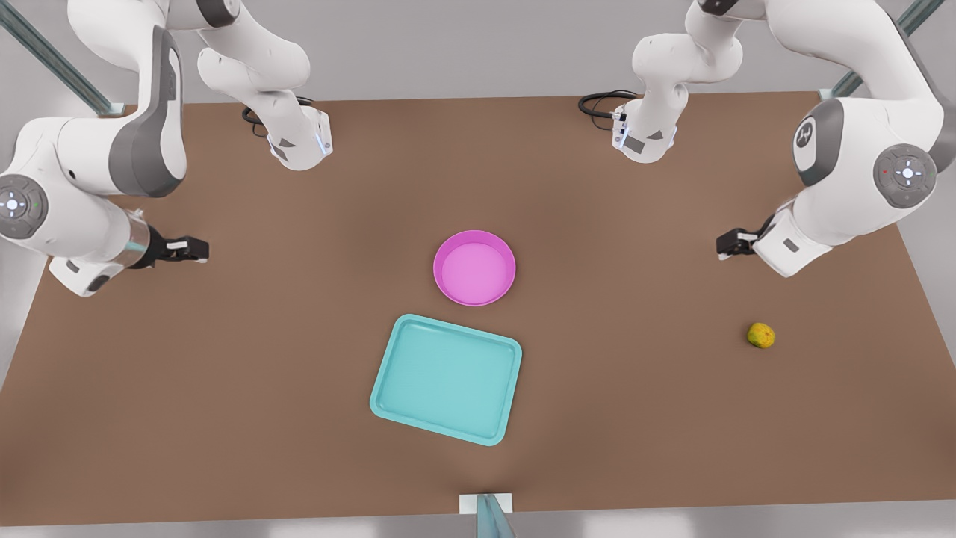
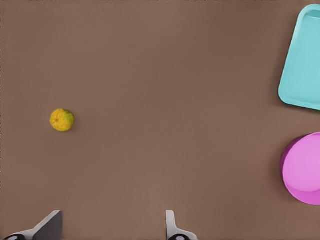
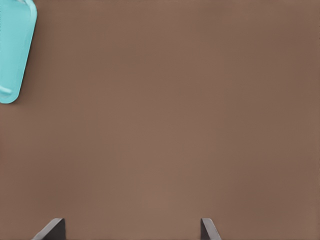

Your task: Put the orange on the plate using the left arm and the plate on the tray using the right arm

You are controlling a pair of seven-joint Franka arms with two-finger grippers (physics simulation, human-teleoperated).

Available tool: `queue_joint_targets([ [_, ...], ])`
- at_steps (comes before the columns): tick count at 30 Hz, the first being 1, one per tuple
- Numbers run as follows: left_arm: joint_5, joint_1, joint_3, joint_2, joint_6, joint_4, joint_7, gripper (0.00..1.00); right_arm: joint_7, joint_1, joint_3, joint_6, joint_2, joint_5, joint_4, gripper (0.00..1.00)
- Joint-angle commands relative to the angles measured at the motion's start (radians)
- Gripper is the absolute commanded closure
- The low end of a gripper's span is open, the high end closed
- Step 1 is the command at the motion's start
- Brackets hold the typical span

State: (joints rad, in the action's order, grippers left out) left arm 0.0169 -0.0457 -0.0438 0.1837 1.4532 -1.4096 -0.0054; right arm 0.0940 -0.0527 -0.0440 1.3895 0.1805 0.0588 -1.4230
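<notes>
Beneath my left hand, open and empty, the orange lies on the bench. Farther off, the plate sits just beside the tray. My right hand waits open at the front view's left.

**Plate at centre, tray below it, orange off to the right**

In the front view the plate sits on the table at the middle of the frame. The tray lies just below it and slightly to the left, close but apart. The orange rests alone at the right of the frame, well apart from both. The left gripper hangs above the orange at the right edge; the right gripper sits at the left edge.
</notes>
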Motion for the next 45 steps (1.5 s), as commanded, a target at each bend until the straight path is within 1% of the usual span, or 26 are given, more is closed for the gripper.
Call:
queue_joint_targets([
  [1,0.011,0.0,0.002,0.011,0.024,0.0,-0.03,0.0,0.052,-0.001,0.0,0.095,-0.001,0.003,0.001,0.0],
  [2,0.012,0.01,0.009,0.052,0.021,0.004,-0.039,0.0,0.052,-0.001,0.0,0.095,0.0,0.003,0.001,0.0],
  [3,0.011,0.02,0.045,0.123,0.029,0.004,-0.039,0.0,0.052,-0.001,0.0,0.095,0.002,0.003,-0.001,0.0],
  [4,0.014,0.023,0.093,0.218,0.11,0.004,-0.045,0.0,0.052,-0.001,0.001,0.097,0.004,0.003,0.001,0.0],
  [5,-0.002,0.044,0.131,0.296,0.235,0.0,-0.025,0.0,0.052,-0.001,0.001,0.097,0.007,0.003,0.001,0.0],
  [6,0.005,0.053,0.137,0.37,0.372,-0.009,0.022,0.0,0.052,-0.001,0.0,0.097,0.008,0.003,0.001,0.0],
  [7,-0.009,0.098,0.137,0.416,0.452,-0.029,0.094,0.0,0.052,-0.001,0.0,0.097,0.008,-0.004,-0.001,0.0],
  [8,-0.049,0.128,0.137,0.451,0.495,-0.035,0.183,0.0,0.052,0.001,0.0,0.097,0.014,-0.007,0.001,0.0],
  [10,-0.043,0.156,0.139,0.471,0.624,-0.092,0.223,0.0,0.052,0.001,0.0,0.097,0.014,-0.011,0.001,0.0],
  [12,-0.037,0.19,0.139,0.503,0.674,-0.092,0.24,0.0,0.052,-0.001,0.0,0.097,0.014,-0.011,0.001,0.0],
  [15,-0.037,0.196,0.167,0.522,0.694,-0.094,0.305,0.0,0.052,0.001,0.0,0.097,0.014,-0.011,0.001,0.0],
  [19,-0.041,0.207,0.167,0.566,0.743,-0.094,0.288,0.0,0.052,0.001,0.0,0.097,0.019,-0.013,0.001,0.0],
  [22,-0.043,0.207,0.167,0.576,0.682,-0.098,0.288,0.0,0.052,0.002,0.0,0.098,0.019,-0.013,0.001,0.0],
  [27,-0.038,0.207,0.167,0.6,0.639,-0.098,0.286,0.0,0.052,0.002,0.0,0.099,0.037,-0.02,0.006,0.0],
  [43,-0.038,0.227,0.167,0.625,0.653,-0.121,0.289,0.0,0.052,0.005,0.0,0.099,0.047,-0.028,0.007,0.0],
  [44,-0.038,0.227,0.168,0.625,0.654,-0.121,0.289,0.07,0.052,0.005,0.0,0.099,0.047,-0.028,0.007,0.0],
  [45,-0.037,0.227,0.168,0.623,0.654,-0.12,0.291,0.23,0.053,0.005,0.0,0.099,0.047,-0.028,0.007,0.0],
])
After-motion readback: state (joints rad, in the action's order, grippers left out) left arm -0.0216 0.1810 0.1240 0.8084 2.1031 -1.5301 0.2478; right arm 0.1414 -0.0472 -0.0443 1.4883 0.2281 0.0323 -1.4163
